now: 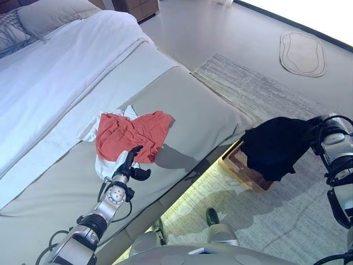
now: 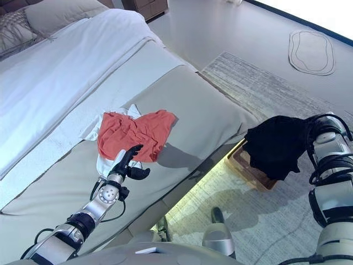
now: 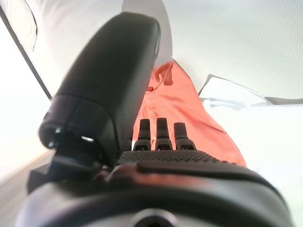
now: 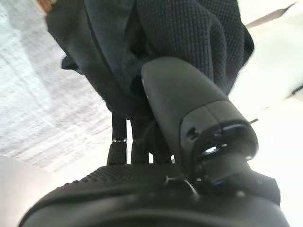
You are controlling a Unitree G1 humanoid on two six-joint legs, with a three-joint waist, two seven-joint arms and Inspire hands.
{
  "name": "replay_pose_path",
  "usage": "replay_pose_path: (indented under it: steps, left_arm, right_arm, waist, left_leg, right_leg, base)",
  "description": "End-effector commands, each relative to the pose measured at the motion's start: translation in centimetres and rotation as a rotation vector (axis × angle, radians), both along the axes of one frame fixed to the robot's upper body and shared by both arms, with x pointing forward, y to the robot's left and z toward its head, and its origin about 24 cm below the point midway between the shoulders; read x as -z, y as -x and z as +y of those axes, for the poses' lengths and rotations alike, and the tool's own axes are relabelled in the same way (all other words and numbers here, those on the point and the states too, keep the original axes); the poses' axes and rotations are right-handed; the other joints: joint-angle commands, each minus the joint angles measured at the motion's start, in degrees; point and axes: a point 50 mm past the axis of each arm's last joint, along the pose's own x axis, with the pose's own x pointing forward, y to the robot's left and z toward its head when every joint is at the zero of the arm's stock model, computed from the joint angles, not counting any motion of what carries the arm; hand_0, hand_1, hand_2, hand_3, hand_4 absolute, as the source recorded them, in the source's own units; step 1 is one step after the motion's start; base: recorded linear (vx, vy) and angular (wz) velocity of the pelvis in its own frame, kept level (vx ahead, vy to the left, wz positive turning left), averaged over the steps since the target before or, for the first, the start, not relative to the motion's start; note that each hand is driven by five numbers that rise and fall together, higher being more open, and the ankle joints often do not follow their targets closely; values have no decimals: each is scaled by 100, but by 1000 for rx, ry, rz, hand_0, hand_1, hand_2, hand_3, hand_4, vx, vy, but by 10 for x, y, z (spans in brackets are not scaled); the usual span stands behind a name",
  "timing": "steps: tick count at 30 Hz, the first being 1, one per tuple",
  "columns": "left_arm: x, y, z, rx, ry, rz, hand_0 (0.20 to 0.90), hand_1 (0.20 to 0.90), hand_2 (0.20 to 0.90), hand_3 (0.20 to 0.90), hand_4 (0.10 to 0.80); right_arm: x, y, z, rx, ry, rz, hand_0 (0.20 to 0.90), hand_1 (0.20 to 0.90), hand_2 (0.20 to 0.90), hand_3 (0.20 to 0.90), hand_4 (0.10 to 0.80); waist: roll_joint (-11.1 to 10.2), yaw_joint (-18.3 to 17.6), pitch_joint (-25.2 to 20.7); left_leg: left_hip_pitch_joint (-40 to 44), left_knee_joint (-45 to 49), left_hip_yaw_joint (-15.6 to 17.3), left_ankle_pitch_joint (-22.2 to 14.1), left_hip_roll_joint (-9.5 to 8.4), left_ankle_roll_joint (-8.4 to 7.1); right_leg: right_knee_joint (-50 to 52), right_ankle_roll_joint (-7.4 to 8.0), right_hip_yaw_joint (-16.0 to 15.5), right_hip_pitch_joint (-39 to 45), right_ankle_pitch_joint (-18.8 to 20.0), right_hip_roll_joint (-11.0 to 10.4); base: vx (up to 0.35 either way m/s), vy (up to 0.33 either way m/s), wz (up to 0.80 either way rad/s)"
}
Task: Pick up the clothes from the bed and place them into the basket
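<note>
A red garment (image 1: 132, 134) lies on the bed (image 1: 204, 110) on top of a white garment (image 1: 103, 165). My left hand (image 1: 128, 164) is open, its straight fingers over the near edge of the red garment (image 3: 175, 99); the white garment (image 3: 232, 92) lies beside it. My right hand (image 4: 189, 104) is opening on a black garment (image 1: 274, 144) that is still between thumb and fingers. The garment hangs just above a brown basket (image 1: 238, 164) on the floor beside the bed. In the eye views the cloth hides the right hand.
A white duvet (image 1: 55, 66) and pillows (image 1: 49, 14) cover the far half of the bed. A grey rug (image 1: 259, 94) lies under the basket, with a small oval mat (image 1: 301, 52) further off. A wooden dresser (image 1: 138, 6) stands at the back.
</note>
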Motion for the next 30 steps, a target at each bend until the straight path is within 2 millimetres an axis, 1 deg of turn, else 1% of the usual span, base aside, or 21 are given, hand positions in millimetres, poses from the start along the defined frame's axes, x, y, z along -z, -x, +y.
replay_pose_path:
  steps: [1,5,11,12,16,18,21,23,24,25,26,27,30]
  left_arm:
    - [-21,-19,6,33,-20,-111,900,900,900,900,800]
    - [-19,-16,11,11,-17,-91,900,900,900,900,800]
    - [-18,-15,11,-7,-9,-93,900,900,900,900,800]
    - [-17,-14,11,-9,-7,-92,900,900,900,900,800]
    - [-17,-13,13,-24,-13,-100,900,900,900,900,800]
    - [-19,-14,14,-44,-12,-116,900,900,900,900,800]
    - [-22,-15,17,-77,-8,-141,900,900,900,900,800]
    - [-21,-14,18,-93,-7,-141,900,900,900,900,800]
    - [-20,-12,19,-104,-8,-139,900,900,900,900,800]
    - [-19,-10,21,-115,-8,-138,900,900,900,900,800]
    - [-19,-10,21,-120,-6,-138,900,900,900,900,800]
    - [-16,-6,23,-140,-8,-133,900,900,900,900,800]
    - [-14,0,28,-162,-16,-142,900,900,900,900,800]
  right_arm:
    - [-44,-12,-7,-18,105,-118,900,900,900,900,800]
    - [-35,-8,-8,-18,98,-83,900,900,900,900,800]
    - [-29,-3,-11,-20,106,-41,900,900,900,900,800]
    - [-28,-3,-10,-23,103,-46,900,900,900,900,800]
    - [-37,-12,-4,-52,118,-87,900,900,900,900,800]
    - [-47,-20,3,-91,153,-132,900,900,900,900,800]
    - [-63,-38,24,-178,197,-210,900,900,900,900,800]
    - [-71,-47,38,-246,239,-245,900,900,900,900,800]
    - [-79,-56,52,-299,275,-279,900,900,900,900,800]
    - [-84,-59,59,-326,287,-300,900,900,900,900,800]
    - [-86,-60,61,-338,294,-305,900,900,900,900,800]
    - [-90,-68,75,-394,306,-318,900,900,900,900,800]
    - [-94,-76,95,-472,351,-321,900,900,900,900,800]
  waist:
    - [-219,197,-373]
    - [-248,195,-400]
    - [-280,239,-433]
    - [-295,265,-452]
    - [-334,354,-471]
    - [-341,410,-466]
    - [-352,511,-451]
    - [-361,583,-461]
    - [-367,661,-473]
    - [-372,702,-480]
    - [-373,707,-483]
    - [-384,795,-502]
    - [-395,963,-531]
  left_leg:
    - [469,11,0,-762,244,-285]
    - [489,11,7,-761,248,-285]
    - [496,11,-23,-745,254,-269]
    - [498,11,-44,-742,252,-267]
    - [489,11,-125,-728,247,-267]
    - [472,11,-171,-717,242,-267]
    - [416,11,-264,-703,221,-259]
    - [382,11,-341,-687,206,-252]
    - [341,11,-421,-672,195,-249]
    - [316,11,-464,-664,189,-247]
    - [309,11,-476,-662,188,-247]
    - [276,11,-549,-645,182,-250]
    - [207,11,-703,-612,165,-253]
  right_leg:
    - [23,-129,-107,-308,145,71]
    - [23,-125,-115,-283,140,76]
    - [23,-129,-144,-226,130,81]
    - [23,-131,-160,-209,126,81]
    - [23,-133,-231,-180,132,60]
    - [23,-131,-277,-171,128,43]
    - [23,-142,-344,-158,104,25]
    - [26,-155,-403,-134,82,15]
    - [39,-168,-454,-130,56,5]
    - [42,-174,-489,-126,41,-2]
    - [43,-175,-500,-124,36,-4]
    - [57,-192,-570,-106,5,-21]
    - [87,-223,-703,-68,-60,-52]
  base:
    - [0,0,0]
    - [4,0,3]
    - [7,-3,1]
    - [42,-27,4]
    - [19,-16,5]
    - [0,0,0]
    - [-21,8,10]
    - [-8,10,18]
    - [-2,7,14]
    - [0,4,13]
    - [17,2,27]
    - [30,5,26]
    - [43,7,25]
